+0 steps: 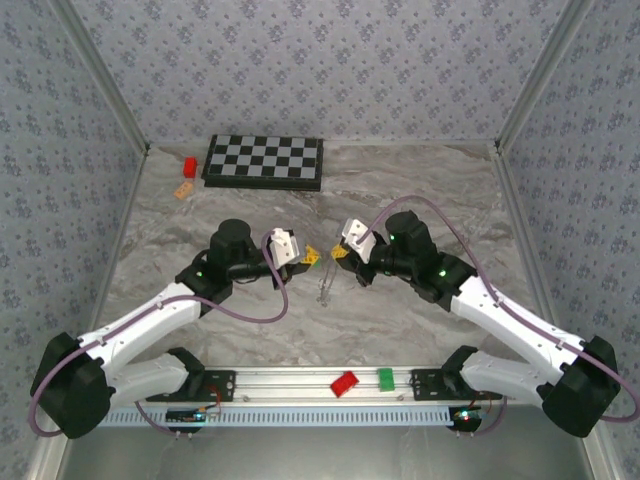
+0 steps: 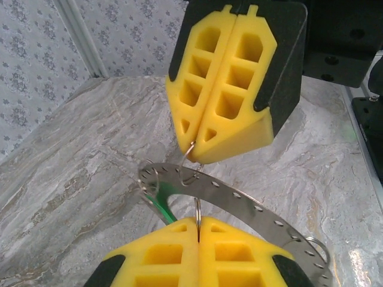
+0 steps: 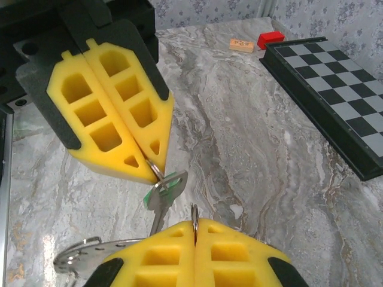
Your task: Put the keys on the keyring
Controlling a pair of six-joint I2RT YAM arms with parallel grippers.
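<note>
the left gripper [image 3: 152, 171] and the right gripper [image 2: 193, 156] are found tip to tip over the middle of the desk [image 1: 420, 200], each with its yellow pads pressed together. the left gripper is clamped on a small wire loop [image 3: 157, 172] pinched at the very tip of its pads. the right gripper is likewise clamped on a second wire loop [image 2: 187, 152], which is hooked through a hole in the keyring [image 2: 239, 200]. the keyring is seen as a flat grey band with a row of small holes, curving between the two grippers and appearing to be held clear of the desk surface. one key [image 3: 161, 197], with a silvery blade and a green head, is seen hanging just below the tip of the left gripper, beside the small wire loop; whether it is threaded on that loop cannot be told. a chessboard [image 1: 263, 160] is laid at the far side of the desk, with a red block [image 1: 189, 165] and a tan block [image 1: 183, 188] just to its left, both well apart from the grippers. on the rail [image 1: 290, 381] at the near edge, a second red block [image 1: 344, 383] and a green block [image 1: 385, 378] are noted side by side.
</note>
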